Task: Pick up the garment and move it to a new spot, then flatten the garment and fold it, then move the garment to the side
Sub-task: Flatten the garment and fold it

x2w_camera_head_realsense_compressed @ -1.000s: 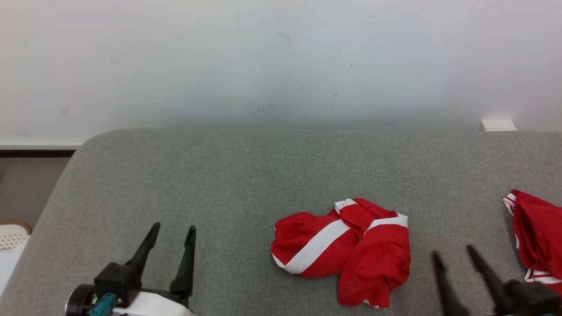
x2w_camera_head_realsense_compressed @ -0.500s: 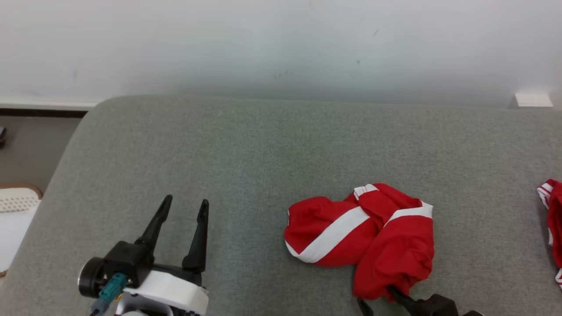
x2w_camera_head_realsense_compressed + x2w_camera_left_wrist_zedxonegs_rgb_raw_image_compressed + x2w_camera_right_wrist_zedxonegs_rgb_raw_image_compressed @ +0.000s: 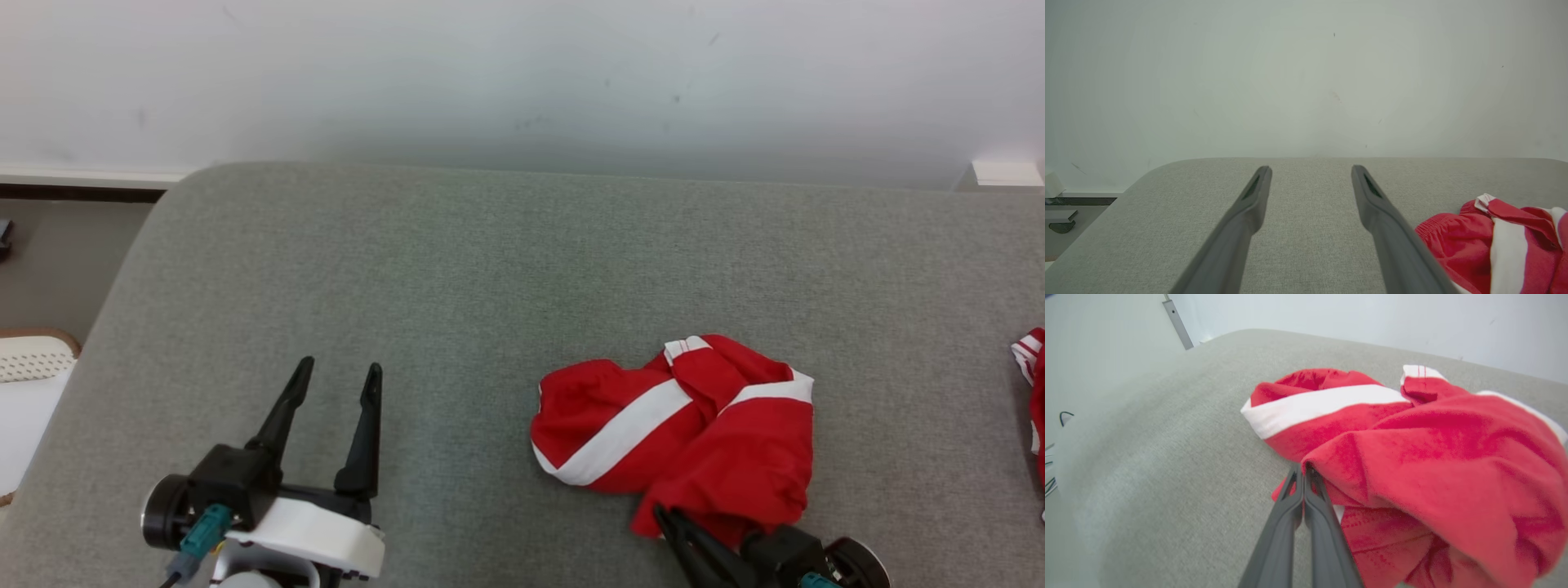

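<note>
- Garment (image 3: 678,425): a red bundle with white stripes, crumpled on the grey tabletop (image 3: 457,269), right of centre in the head view and towards the near edge.
- Long axis of the bundle runs roughly left to right. One lobe droops towards the robot on its right side.
- Right gripper (image 3: 663,516): at the near edge of that drooping lobe. In the right wrist view the fingers (image 3: 1294,506) are pressed together, tips buried at a fold of the red cloth.
- Judgement: the fold is pinched between them, though the cloth inside the pinch is hidden.
- From these fingertips the bulk of the garment lies ahead and to the right, so a lift would hang it from the near edge.
- Left gripper (image 3: 340,365): fingers apart, nothing between them, over bare tabletop and well apart from the garment, which lies off to its right.
- The right arm is clearly the nearer.
- A second red item (image 3: 1030,384) sits at the far right edge, apart from the bundle.
</note>
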### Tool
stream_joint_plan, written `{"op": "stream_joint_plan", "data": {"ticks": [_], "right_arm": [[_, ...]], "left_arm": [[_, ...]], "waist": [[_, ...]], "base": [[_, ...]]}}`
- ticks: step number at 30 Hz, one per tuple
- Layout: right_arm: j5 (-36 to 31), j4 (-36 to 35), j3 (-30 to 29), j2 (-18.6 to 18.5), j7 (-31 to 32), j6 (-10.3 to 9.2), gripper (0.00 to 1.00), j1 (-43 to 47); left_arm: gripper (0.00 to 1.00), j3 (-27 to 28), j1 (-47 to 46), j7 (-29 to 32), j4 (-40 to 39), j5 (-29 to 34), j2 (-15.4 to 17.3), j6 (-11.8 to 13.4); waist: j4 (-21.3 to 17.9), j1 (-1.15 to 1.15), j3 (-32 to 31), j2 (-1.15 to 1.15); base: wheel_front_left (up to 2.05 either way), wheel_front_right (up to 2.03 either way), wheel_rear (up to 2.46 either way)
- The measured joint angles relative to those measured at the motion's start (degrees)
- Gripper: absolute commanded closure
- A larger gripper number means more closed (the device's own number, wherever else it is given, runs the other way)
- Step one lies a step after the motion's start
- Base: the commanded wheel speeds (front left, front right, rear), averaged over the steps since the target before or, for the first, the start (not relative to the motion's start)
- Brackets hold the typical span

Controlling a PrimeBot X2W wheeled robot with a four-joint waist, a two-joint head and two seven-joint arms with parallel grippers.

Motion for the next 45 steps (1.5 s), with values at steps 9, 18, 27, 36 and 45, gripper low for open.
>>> {"op": "stream_joint_plan", "data": {"ticks": [9, 18, 27, 36, 45], "right_arm": [[0.9, -12.4, -7.5, 0.4, -2.4, 0.00, 1.00, -1.3], [1.1, -9.5, -29.4, 2.6, -1.4, 0.00, 1.00, 5.0], [4.4, -2.4, -30.9, 3.0, -3.2, 0.00, 0.00, 6.4], [2.5, -11.4, -21.1, 3.1, -3.3, 0.00, 0.00, 6.4], [-0.4, -17.7, -21.1, 3.0, -1.2, 0.00, 0.00, 5.2]], "left_arm": [[0.00, 0.4, 0.0, -0.3, 0.0, 0.1, 0.1, 0.2], [0.00, 0.0, 0.0, -0.3, -0.2, 0.2, 0.2, 0.2], [0.00, 0.0, 0.0, -0.3, 0.0, 0.2, 0.2, 0.3], [0.00, 0.4, 0.8, -0.3, 0.0, 0.0, 0.4, 0.8], [0.00, 0.9, 2.3, -0.5, -0.5, 0.0, 0.5, 1.5]], "waist": [[-2.0, 0.00, -0.3, 0.00], [-2.9, 0.00, 0.1, 0.00], [-3.3, 0.00, 0.2, 0.00], [-3.0, 0.00, -1.0, 0.00], [-2.4, 0.00, -2.9, 0.00]], "base": [[0.00, 0.00, 0.00], [0.00, 0.00, 0.00], [0.00, 0.00, 0.00], [0.00, 0.00, 0.00], [0.00, 0.00, 0.00]]}}
